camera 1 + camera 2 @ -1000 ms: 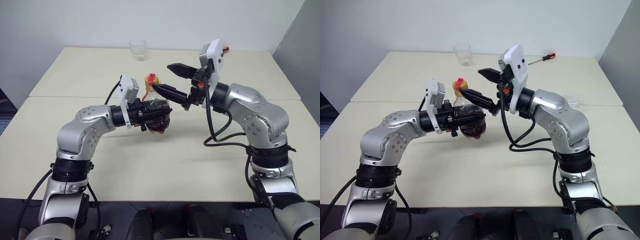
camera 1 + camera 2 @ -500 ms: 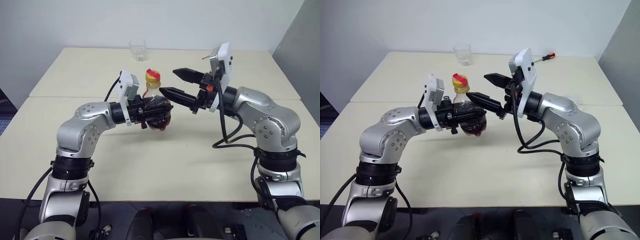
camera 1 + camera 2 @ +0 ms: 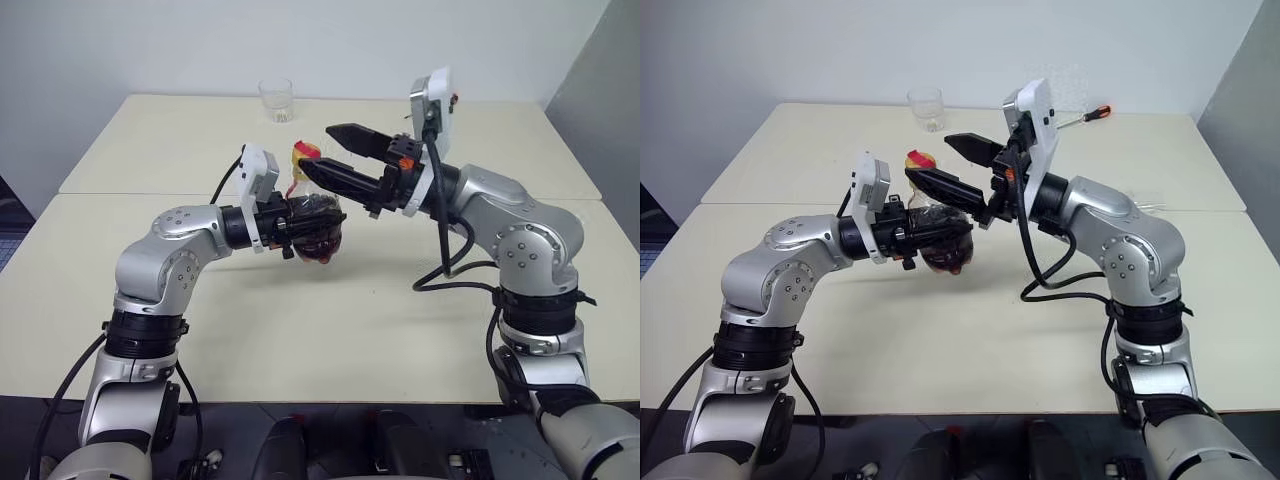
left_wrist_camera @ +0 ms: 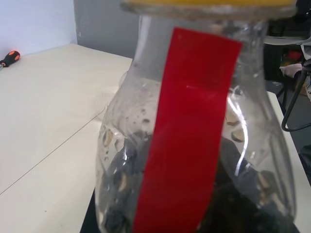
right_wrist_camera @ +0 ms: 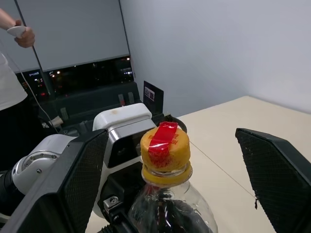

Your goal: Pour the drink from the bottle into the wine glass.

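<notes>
Left eye view: the bottle is gripped around its body by the left gripper, held upright above the middle of the table, with that arm bent and pointing level toward the right. The right gripper is held level, pointing left, with its 2 fingers spread wide on either side of the cap, not touching it. A tumbler is seen at the far edge.

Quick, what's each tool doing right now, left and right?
Left tool: closed, holding the bottle by its body.
Right tool: open, fingers on either side of the yellow cap, not gripping it.
</notes>
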Available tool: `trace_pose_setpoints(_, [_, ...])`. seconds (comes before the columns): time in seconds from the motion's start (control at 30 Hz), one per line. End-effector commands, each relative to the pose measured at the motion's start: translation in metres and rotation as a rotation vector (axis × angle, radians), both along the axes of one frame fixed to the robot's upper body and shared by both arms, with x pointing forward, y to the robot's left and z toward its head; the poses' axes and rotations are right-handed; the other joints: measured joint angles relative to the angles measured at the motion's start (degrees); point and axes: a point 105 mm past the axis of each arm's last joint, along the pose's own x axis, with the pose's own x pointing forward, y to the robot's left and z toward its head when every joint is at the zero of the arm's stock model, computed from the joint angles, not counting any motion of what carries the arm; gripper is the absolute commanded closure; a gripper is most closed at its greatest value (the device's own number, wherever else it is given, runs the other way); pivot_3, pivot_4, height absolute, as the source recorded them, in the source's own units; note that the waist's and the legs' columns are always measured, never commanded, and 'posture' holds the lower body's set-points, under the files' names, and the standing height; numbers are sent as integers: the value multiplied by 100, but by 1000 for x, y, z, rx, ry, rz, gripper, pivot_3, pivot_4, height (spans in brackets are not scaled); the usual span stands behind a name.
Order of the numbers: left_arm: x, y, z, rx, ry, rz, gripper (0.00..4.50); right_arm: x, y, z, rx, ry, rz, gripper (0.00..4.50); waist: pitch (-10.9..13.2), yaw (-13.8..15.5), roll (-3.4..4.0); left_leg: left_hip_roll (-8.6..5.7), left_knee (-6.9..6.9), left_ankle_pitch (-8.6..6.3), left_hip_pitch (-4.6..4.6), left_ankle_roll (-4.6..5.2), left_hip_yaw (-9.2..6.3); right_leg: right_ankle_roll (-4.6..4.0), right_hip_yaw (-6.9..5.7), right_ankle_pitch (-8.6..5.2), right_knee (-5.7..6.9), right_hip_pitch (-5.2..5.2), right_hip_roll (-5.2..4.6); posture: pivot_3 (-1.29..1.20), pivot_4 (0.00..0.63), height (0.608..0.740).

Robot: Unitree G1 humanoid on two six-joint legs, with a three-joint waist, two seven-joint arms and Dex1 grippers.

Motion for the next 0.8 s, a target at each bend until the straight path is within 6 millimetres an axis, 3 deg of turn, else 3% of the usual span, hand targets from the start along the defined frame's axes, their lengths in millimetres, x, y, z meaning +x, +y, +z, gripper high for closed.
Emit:
trace_pose_setpoints(0.03, [-4,-4,17,-5,-77,-21,3075,-7,7,15,23,-67,28,37,0,0,0,0,0,0,0,0,0,0,0,0,0,0,0,0,150,740])
trace_pose_setpoints(0.3, [-5,-4,17,-4,-79,-21,3075,-6,16,12,27,-61,56,37,0,-2,0,1,0,0,1,0,-3,0,-1,0,1,0,0,0,150,740])
trace_pose_setpoints(0.63, [-4,-4,19,-10,-88,-13,3075,-3,18,12,17,-83,51,3286,0,-2,0,0,0,0,1,0,-3,0,-2,0,1,0,0,0,150,740])
trace_pose_setpoints(0.8, [-3,-4,19,-13,-91,-11,3075,-2,18,13,20,-87,47,3284,0,-1,0,1,0,0,1,0,-2,0,-2,0,1,0,-1,0,150,740])
